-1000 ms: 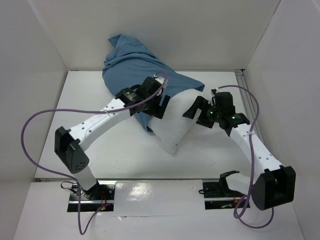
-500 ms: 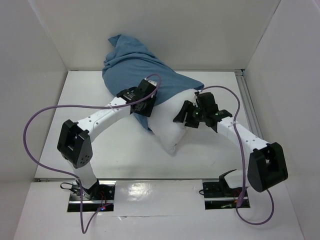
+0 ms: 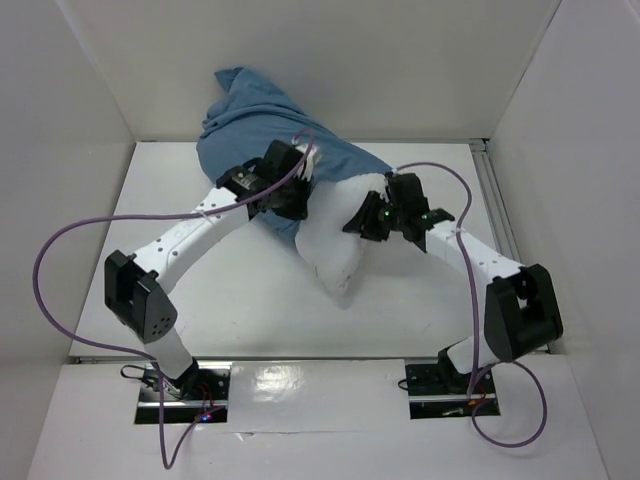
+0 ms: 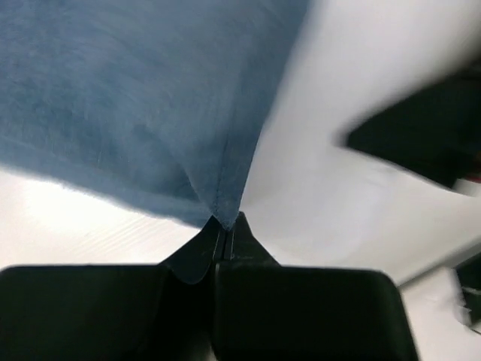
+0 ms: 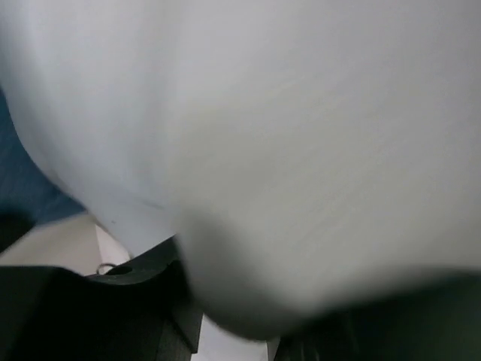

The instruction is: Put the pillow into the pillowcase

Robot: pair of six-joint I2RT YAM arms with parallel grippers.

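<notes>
The dusty-blue pillowcase (image 3: 262, 125) lies bunched against the back wall, covering the far end of the white pillow (image 3: 330, 250). The pillow's near corner points toward the front. My left gripper (image 3: 292, 197) is at the pillowcase's open edge beside the pillow. In the left wrist view it (image 4: 225, 226) is shut on a pinched fold of pillowcase (image 4: 135, 90), with the pillow (image 4: 338, 195) to the right. My right gripper (image 3: 366, 220) presses into the pillow's right side. In the right wrist view the pillow (image 5: 301, 113) bulges between the jaws of that gripper (image 5: 248, 308), which are closing on it.
White walls enclose the table on the left, back and right, and the pillowcase leans against the back wall (image 3: 400, 70). A metal rail (image 3: 492, 190) runs along the right edge. Purple cables (image 3: 60, 260) loop off both arms. Bare tabletop (image 3: 250, 300) lies in front of the pillow.
My left gripper has shut on the pillowcase edge and pulled it back-left. The right gripper moved left onto the pillow and is closing on it. The pillow shifted slightly toward the pillowcase.
</notes>
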